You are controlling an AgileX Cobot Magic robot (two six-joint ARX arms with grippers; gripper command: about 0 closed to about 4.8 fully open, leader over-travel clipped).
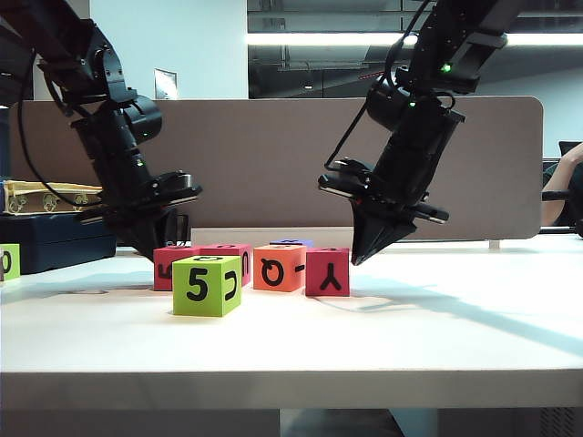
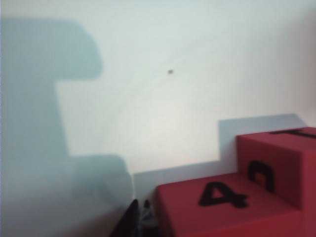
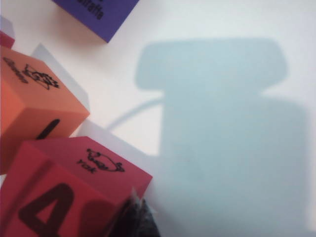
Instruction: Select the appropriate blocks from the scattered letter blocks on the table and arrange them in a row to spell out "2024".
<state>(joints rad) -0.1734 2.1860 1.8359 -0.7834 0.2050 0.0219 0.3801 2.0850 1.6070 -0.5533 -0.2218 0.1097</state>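
Four blocks stand in a row on the white table (image 1: 410,337): a pink-red one (image 1: 167,269), a pink-red one marked U (image 1: 233,258), an orange Q block (image 1: 279,268) and a pink-red Y block (image 1: 327,271). My left gripper (image 1: 157,255) is shut and empty, its tip right beside the row's left end. The left wrist view shows that tip (image 2: 139,208) next to a red block with 4 on top (image 2: 222,207). My right gripper (image 1: 357,259) is shut and empty at the right end. Its tip (image 3: 136,205) meets the corner of the red block (image 3: 64,192), next to the orange block (image 3: 34,98).
A lime-green cube marked 5 (image 1: 207,285) sits just in front of the row. A purple cube (image 1: 291,242) lies behind it. Another lime cube (image 1: 7,261) and a dark case (image 1: 55,241) stand at the far left. A tan divider panel (image 1: 273,164) closes the back.
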